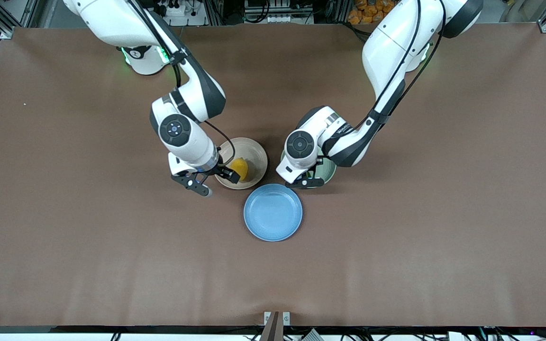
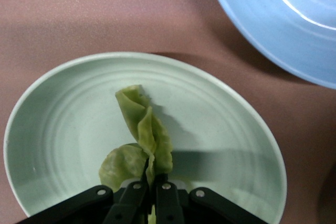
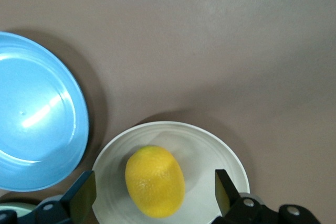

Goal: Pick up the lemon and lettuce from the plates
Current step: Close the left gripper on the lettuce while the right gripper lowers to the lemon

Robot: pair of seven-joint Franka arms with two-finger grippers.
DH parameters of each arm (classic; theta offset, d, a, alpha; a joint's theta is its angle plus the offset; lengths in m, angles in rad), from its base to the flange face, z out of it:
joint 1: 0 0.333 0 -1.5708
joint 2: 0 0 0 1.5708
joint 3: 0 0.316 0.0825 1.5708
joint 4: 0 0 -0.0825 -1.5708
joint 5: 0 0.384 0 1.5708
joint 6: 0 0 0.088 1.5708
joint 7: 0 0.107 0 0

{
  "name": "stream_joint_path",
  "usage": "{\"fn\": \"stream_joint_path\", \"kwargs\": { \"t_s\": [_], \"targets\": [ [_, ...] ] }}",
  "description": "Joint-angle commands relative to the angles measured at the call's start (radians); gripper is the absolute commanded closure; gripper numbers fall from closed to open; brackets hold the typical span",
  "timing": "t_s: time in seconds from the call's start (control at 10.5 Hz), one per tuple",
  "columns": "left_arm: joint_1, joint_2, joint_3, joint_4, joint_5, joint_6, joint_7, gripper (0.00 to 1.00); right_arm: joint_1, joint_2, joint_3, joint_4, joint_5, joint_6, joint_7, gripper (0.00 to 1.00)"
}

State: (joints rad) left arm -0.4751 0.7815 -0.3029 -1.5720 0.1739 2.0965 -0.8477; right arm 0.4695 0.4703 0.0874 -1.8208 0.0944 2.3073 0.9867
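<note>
Nearest the front camera lies the blue plate, bare, with both other plates just past its farther rim. Toward my right arm's end sits the beige plate, holding the lemon on its nearer half. My right gripper is high over that plate's edge, fingers spread wide on either side of the lemon and not touching it. Toward my left arm's end sits the green plate, mostly hidden under my left wrist. My left gripper is down in that plate, fingers pinched together on the lettuce, whose crinkled leaf rests on the plate's floor.
</note>
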Motion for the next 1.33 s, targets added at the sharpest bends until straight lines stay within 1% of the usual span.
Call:
{"fn": "stream_joint_path", "kwargs": {
  "t_s": [0.0,0.19,0.38,0.57,0.66,0.85,1.04,1.23],
  "targets": [
    [-0.010,-0.007,0.007,0.000,0.027,0.002,-0.068,1.00,0.035,0.010,-0.005,-0.043,0.008,0.076,0.067,0.00],
    [-0.005,-0.028,0.007,0.003,0.024,-0.001,-0.079,1.00,0.058,0.045,-0.006,-0.043,0.007,0.118,0.088,0.00],
    [0.018,-0.069,0.007,0.009,0.015,-0.006,-0.079,1.00,0.069,0.063,-0.008,-0.043,0.002,0.129,0.093,0.00],
    [0.044,-0.122,0.007,0.026,0.012,-0.055,-0.076,1.00,0.077,0.077,-0.009,-0.046,-0.002,0.130,0.093,0.00],
    [0.065,-0.158,0.007,0.027,0.013,-0.075,-0.071,1.00,0.080,0.083,-0.009,-0.046,-0.002,0.138,0.095,0.00],
    [0.121,-0.195,0.007,0.026,0.016,-0.089,-0.056,1.00,0.092,0.099,-0.011,-0.049,-0.004,0.155,0.122,0.00],
    [0.174,-0.199,0.007,0.026,0.024,-0.108,0.013,1.00,0.110,0.128,-0.012,-0.051,-0.005,0.207,0.156,0.00],
    [0.237,-0.197,0.007,0.021,0.024,-0.110,0.099,1.00,0.115,0.134,-0.015,-0.051,-0.007,0.208,0.159,0.00]
  ]
}}
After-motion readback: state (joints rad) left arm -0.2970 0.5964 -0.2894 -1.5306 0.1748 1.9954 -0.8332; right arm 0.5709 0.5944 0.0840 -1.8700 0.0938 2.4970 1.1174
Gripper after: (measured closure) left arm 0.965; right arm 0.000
